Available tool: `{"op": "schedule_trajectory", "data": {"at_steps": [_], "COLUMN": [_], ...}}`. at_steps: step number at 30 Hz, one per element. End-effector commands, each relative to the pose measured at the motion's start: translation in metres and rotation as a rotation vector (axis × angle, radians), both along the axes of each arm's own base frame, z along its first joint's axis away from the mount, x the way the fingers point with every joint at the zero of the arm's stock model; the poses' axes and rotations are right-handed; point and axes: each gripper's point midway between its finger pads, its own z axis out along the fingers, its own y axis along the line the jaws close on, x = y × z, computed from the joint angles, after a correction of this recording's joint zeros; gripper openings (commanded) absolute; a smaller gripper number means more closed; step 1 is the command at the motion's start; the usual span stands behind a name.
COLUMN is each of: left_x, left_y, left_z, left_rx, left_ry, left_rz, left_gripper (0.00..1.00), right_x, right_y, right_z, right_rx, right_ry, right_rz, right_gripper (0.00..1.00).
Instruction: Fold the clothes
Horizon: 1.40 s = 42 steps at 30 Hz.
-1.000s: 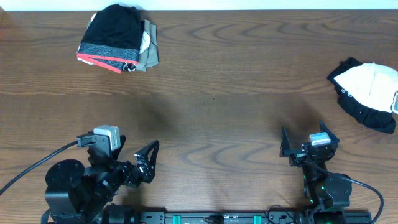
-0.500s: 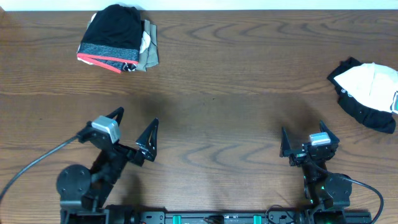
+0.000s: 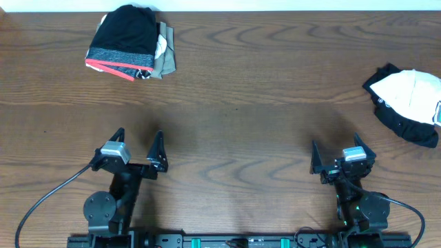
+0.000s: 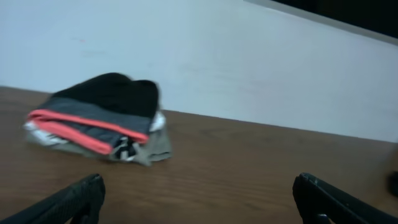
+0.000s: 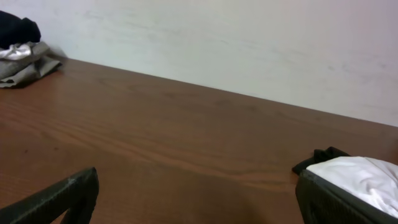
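**Both grippers wide open, nothing held**

Left gripper (image 3: 140,132) sits at the near edge of the counter (image 3: 241,89), left of centre. Jaws spread wide, nothing btwn them, pointing toward the far side. Right gripper (image 3: 335,142) is at the near edge on the right, jaws also wide and empty.

Folded pile (image 3: 131,41) is in the far left corner, well apart from both grippers. Black trousers (image 3: 127,27) on top, w/ grey waistband edged red-orange facing the near side. Olive piece (image 3: 166,60) sticks out on the pile's right side, a bit of white above it.

B/w garment (image 3: 406,103) lies crumpled and unfolded at the right edge, white part on top of black.

Left wrist cam: pile (image 4: 99,118) ahead, left of centre, in front of a pale wall (image 4: 249,62). Right wrist cam: b/w garment (image 5: 354,177) just past the right finger, pile's edge (image 5: 22,59) at far left.
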Motion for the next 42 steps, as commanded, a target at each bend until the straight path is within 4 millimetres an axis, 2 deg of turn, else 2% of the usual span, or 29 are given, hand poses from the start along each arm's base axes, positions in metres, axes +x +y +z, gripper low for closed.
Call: {"op": "schedule_trajectory", "data": {"at_steps": [1,5,13,19,22,28,42], "left_x": [0.001,0.003,0.006,0.003,0.003,0.000,0.000], "left_y": [0.021,0.030,0.040,0.041,0.041,0.041,0.041], "left_z": [-0.008,-0.024,-0.041,-0.038,-0.045,-0.084,-0.084], "left_rx": [-0.016,-0.067,-0.075,-0.013,0.017,0.033,0.064], "left_ry": [-0.010,-0.004,-0.020,-0.042,-0.013,0.143,0.141], "left_rz": [0.118,0.169,0.220,0.228,0.228,0.226,0.223], "left_gripper": [0.98,0.98,0.98,0.98,0.98,0.98,0.98], "right_x": [0.000,0.000,0.000,0.000,0.000,0.000,0.000], "right_y": [-0.001,-0.001,-0.001,-0.001,-0.001,-0.001,-0.001], "right_z": [0.000,0.000,0.000,0.000,0.000,0.000,0.000], "right_rx": [-0.006,-0.006,-0.006,-0.006,-0.006,-0.006,-0.006], "right_ry": [-0.002,-0.002,-0.002,-0.002,-0.002,-0.002,-0.002], "right_rz": [-0.001,-0.001,-0.001,-0.001,-0.001,-0.001,-0.001], "right_gripper": [0.99,0.99,0.99,0.99,0.99,0.99,0.99]}}
